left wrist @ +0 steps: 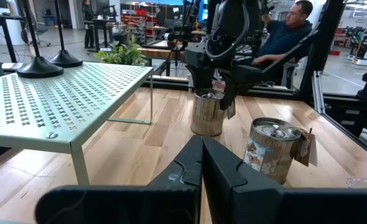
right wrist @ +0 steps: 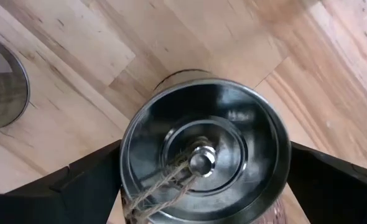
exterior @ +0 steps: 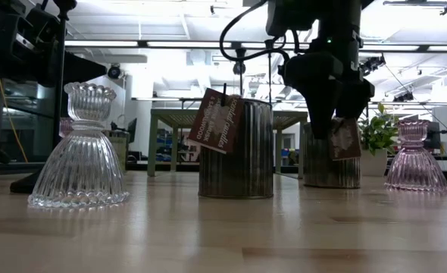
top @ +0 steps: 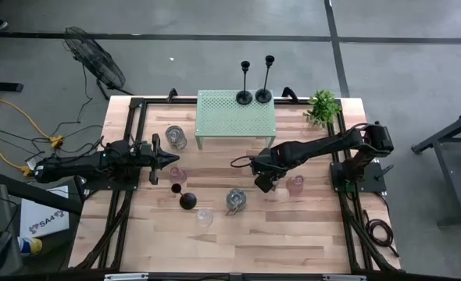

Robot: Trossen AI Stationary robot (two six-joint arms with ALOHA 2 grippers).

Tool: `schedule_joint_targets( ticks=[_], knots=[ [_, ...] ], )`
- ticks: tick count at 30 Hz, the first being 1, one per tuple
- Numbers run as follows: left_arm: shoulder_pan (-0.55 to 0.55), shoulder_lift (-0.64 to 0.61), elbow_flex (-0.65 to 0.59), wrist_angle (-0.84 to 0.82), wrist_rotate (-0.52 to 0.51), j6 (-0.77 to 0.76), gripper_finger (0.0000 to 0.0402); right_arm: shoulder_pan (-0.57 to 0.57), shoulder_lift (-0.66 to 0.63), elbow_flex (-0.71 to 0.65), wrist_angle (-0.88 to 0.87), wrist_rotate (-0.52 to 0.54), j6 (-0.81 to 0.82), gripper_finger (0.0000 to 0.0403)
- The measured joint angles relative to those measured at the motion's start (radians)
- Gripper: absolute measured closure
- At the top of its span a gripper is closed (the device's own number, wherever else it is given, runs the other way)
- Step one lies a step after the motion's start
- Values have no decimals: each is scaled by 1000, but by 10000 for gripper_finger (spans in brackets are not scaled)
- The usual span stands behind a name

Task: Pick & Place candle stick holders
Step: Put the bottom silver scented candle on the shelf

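Observation:
My right gripper (top: 263, 183) points down, open, above a silvery jar (right wrist: 202, 149). Its fingers (right wrist: 84, 180) stand on either side of the jar's lid, apart from it as far as I can see. A second silvery jar (top: 235, 200) stands nearer the front, and a third (top: 175, 137) by the shelf's left leg. Two black candlesticks (top: 245, 95) stand on the pale green shelf (top: 236, 117); another (top: 187, 200) stands on the table. A clear glass cup (exterior: 79, 152) and a pink one (exterior: 414, 155) rest on their wide feet. My left gripper (top: 172, 160) waits at the left, shut.
A leafy plant (top: 322, 105) stands at the far right corner. Another pink cup (top: 177, 176) sits just off my left gripper's tip. A person sits beyond the table's right side (left wrist: 289, 37). Bare wood lies along the near edge (top: 238, 250).

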Motion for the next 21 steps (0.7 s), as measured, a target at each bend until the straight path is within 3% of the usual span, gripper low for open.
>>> schedule_joint_targets(
  ticks=[8, 17, 21],
  knots=[
    [0, 0, 0, 0, 0, 0, 402, 0, 0, 0, 0, -14, 7, 5],
    [0, 0, 0, 0, 0, 0, 402, 0, -1, 0, 0, 1, 4, 52],
    [0, 0, 0, 0, 0, 0, 402, 0, -1, 0, 1, 5, 0, 53]
  ],
)
